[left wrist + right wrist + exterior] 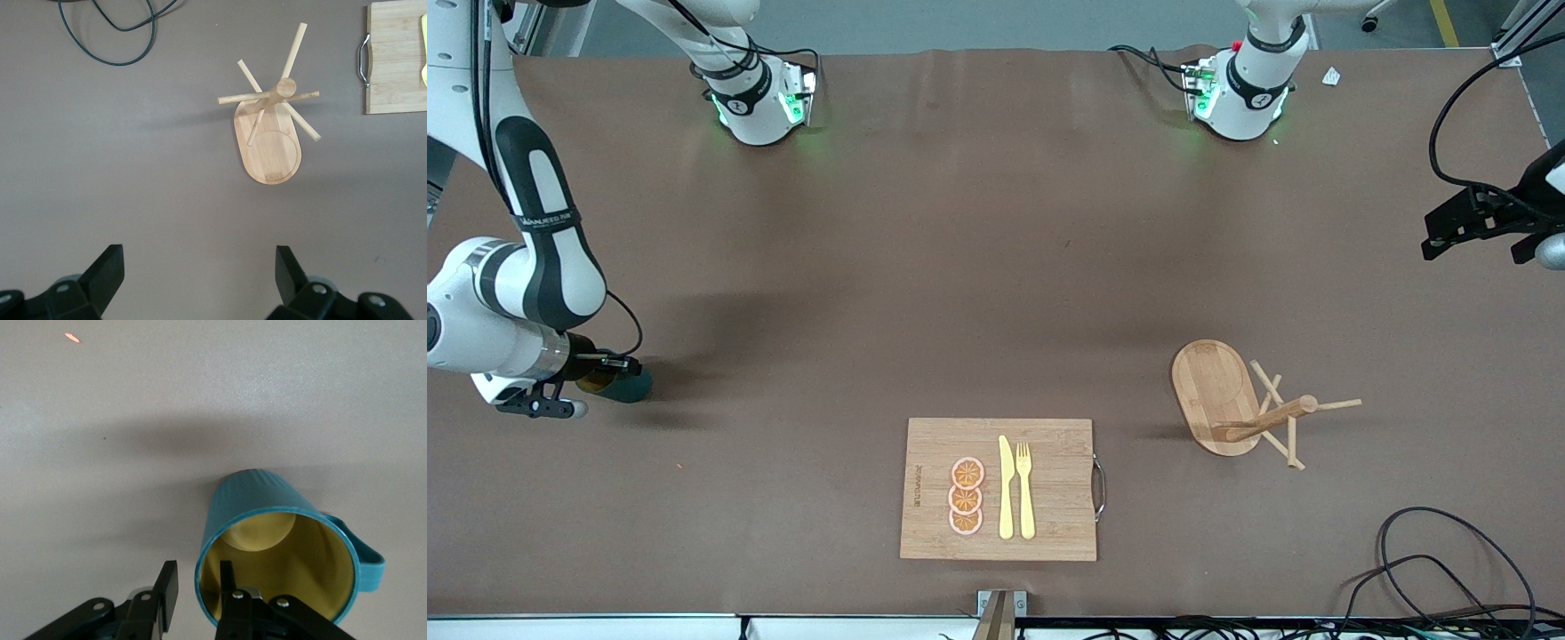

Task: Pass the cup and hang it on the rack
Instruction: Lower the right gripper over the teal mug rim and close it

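Note:
The teal cup [631, 384] with a yellow inside stands on the table at the right arm's end. In the right wrist view the cup [267, 500] shows its mouth, with the loop handle turned away from the fingers. My right gripper [605, 372] [198, 577] straddles the cup's rim, one finger inside and one outside. A slim gap still shows on each side of the wall. The bamboo rack [1214, 391] [273, 153] stands toward the left arm's end. My left gripper [1449, 233] [199, 260] hangs open and empty in the air above the table near the rack.
A bamboo cutting board [1049, 444] [397, 60] with orange slices, a yellow knife and a fork lies near the front edge. Black cables [1432, 551] [113, 33] loop at the front corner near the rack.

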